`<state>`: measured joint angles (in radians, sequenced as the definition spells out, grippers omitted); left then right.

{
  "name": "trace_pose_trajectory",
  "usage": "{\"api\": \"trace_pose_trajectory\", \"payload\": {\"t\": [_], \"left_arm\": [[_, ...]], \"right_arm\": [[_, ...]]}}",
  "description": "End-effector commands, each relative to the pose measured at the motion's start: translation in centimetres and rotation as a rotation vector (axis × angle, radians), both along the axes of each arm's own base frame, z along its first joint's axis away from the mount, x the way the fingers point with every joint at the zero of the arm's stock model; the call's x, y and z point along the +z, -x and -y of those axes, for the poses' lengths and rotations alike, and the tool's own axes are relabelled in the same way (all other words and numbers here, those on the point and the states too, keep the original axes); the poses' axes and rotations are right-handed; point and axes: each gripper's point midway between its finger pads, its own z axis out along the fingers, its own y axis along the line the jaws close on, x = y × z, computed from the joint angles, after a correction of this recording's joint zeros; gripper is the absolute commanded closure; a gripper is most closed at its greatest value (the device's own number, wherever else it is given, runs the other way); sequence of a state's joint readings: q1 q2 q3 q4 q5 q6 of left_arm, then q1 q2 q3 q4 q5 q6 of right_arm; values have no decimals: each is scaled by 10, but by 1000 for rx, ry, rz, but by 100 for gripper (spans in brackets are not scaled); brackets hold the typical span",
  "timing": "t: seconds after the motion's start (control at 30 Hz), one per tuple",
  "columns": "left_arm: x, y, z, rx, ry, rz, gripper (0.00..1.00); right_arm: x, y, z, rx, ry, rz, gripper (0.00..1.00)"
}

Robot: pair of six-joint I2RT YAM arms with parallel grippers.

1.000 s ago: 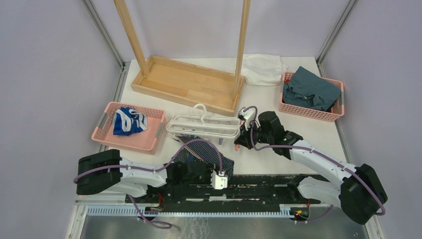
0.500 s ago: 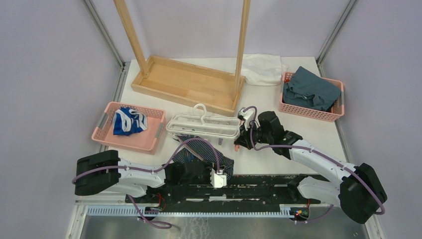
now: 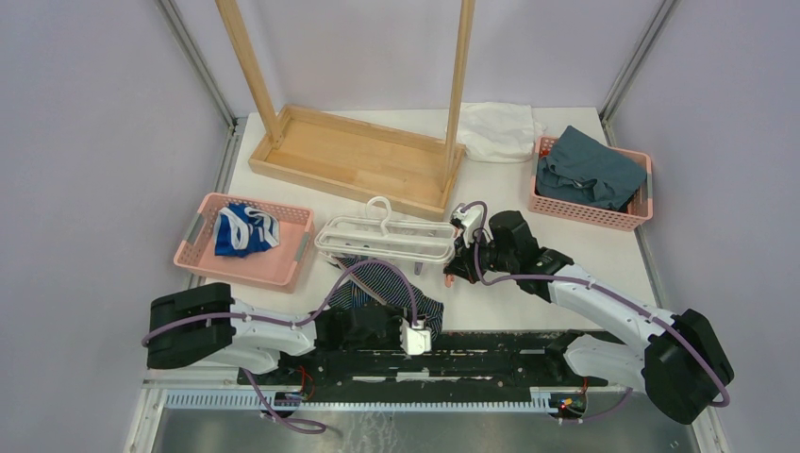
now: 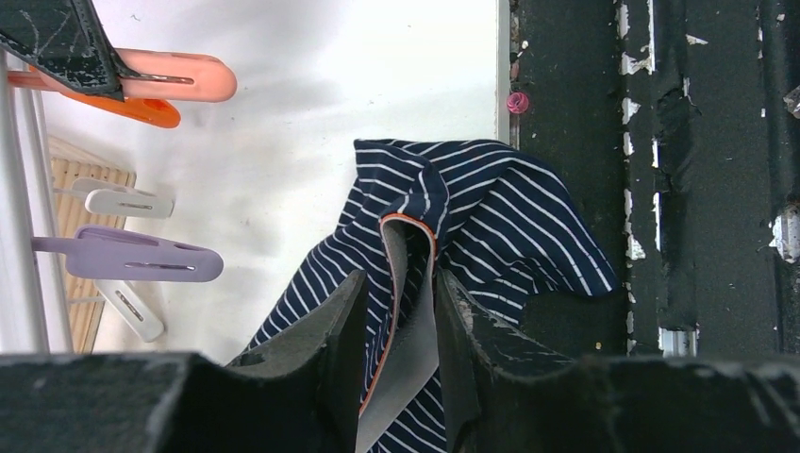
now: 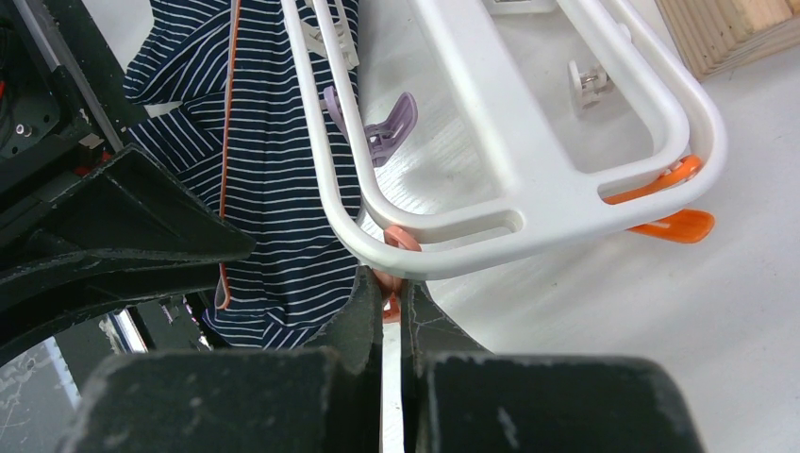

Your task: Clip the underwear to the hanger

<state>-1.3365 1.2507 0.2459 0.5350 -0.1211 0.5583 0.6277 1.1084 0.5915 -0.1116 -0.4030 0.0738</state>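
The underwear [image 3: 382, 288] lay crumpled on the white table [image 3: 528, 302] at its near edge, between the two arms. In the left wrist view part of the cloth spilled over the edge onto the black base rail [image 4: 717, 189]. The left gripper [image 4: 398, 283] sat directly over the garment, its jaws partly apart around a raised fold. The grey inner face and orange trim of that fold stood up between the two fingers, while the striped cloth spread out beyond the fingertips. The hanger [image 3: 387, 238] was held up above the table just beyond the underwear. In the right wrist view its near white rail [image 5: 377, 203] crossed over the far part of the striped cloth, so the garment reached under the frame. The right gripper [image 5: 387, 288] was at the hanger's right end, beside the underwear but not touching it, its jaws pressed together on a salmon clip [image 4: 179, 75] hanging from the frame. An orange clip [image 5: 681, 225] sat at the frame's corner, and a lilac clip [image 4: 141, 257] hung from the frame near the garment's edge.
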Motion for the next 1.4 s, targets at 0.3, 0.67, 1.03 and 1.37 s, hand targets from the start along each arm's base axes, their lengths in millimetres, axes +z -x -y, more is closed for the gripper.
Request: {"api": "trace_pose_trajectory", "payload": {"t": [0.3, 0.67, 1.03, 1.37], "left_arm": [[2, 1, 5, 17, 60, -33, 63], [0, 1, 1, 27, 88, -36, 62], [14, -4, 16, 25, 90, -15, 97], [48, -1, 39, -69, 43, -44, 97]], "right_arm": [[26, -13, -11, 1, -67, 78, 99], [25, -13, -12, 2, -66, 74, 99], [28, -14, -11, -7, -80, 87, 99], [54, -2, -19, 14, -199, 82, 99]]}}
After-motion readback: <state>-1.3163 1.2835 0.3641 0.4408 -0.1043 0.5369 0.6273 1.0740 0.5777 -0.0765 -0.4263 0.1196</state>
